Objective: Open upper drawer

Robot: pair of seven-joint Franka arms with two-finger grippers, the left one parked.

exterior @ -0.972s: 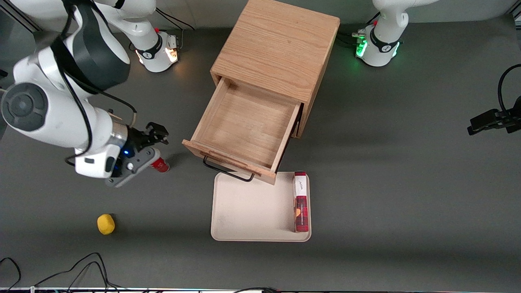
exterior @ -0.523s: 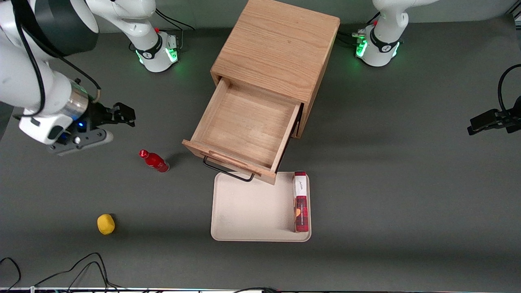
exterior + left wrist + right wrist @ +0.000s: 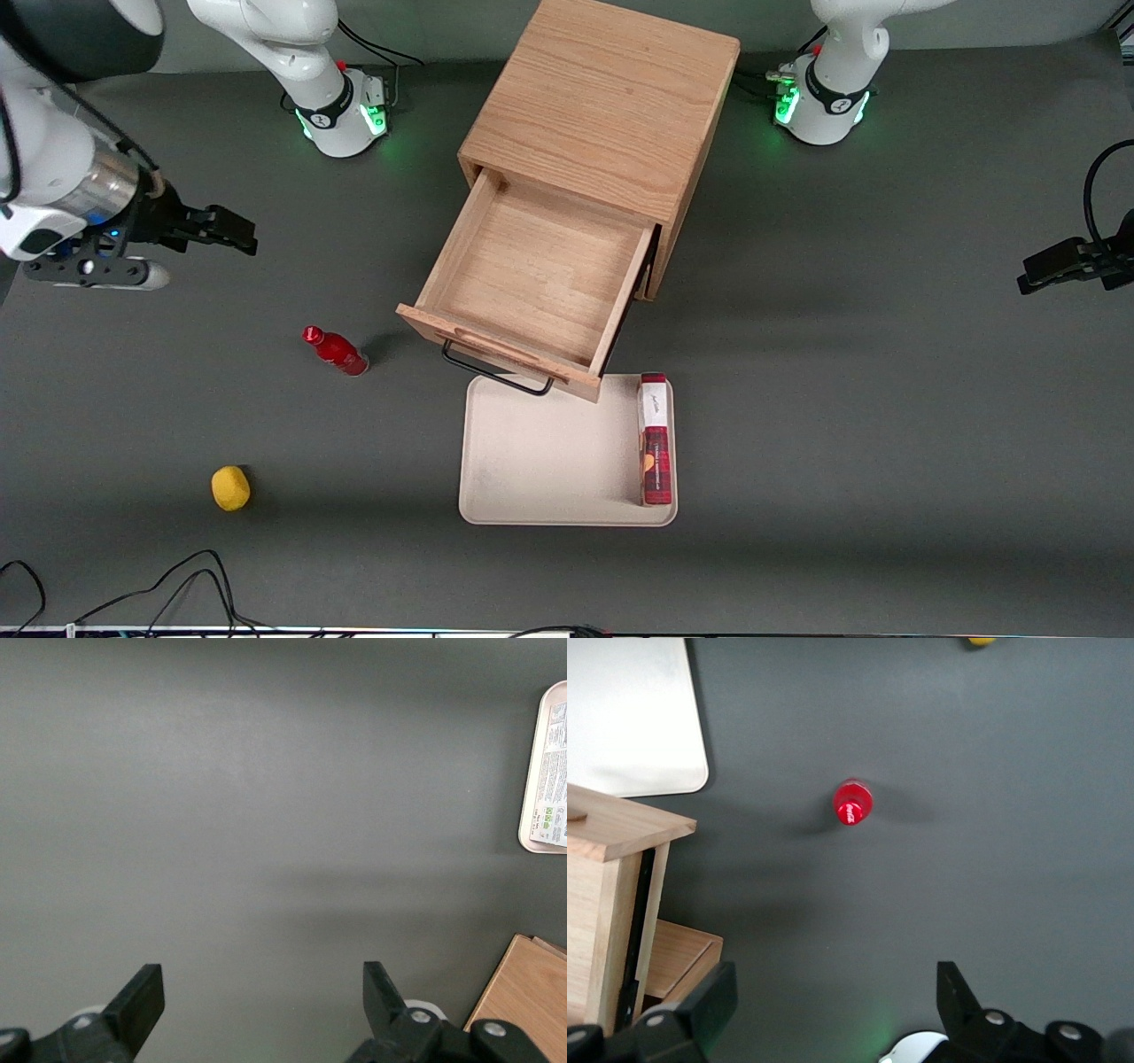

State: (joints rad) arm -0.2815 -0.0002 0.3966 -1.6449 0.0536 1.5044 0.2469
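The upper drawer (image 3: 532, 283) stands pulled well out of the oak cabinet (image 3: 602, 106), its bare wooden floor showing and nothing lying in it. Its front edge, with the black wire handle (image 3: 496, 370), overhangs the rim of the cream tray (image 3: 532, 461) nearer the front camera. A red and white box (image 3: 655, 440) lies along one edge of that tray. Beside the drawer, toward the working arm's end of the table, a small red bottle (image 3: 335, 351) stands on the grey mat, near the drawer front but apart from it. A yellow ball (image 3: 230, 488) lies nearer the front camera, well apart. The gripper (image 3: 232, 232) hangs above bare mat, well clear of drawer and bottle, its fingers (image 3: 709, 1001) spread wide and holding nothing.
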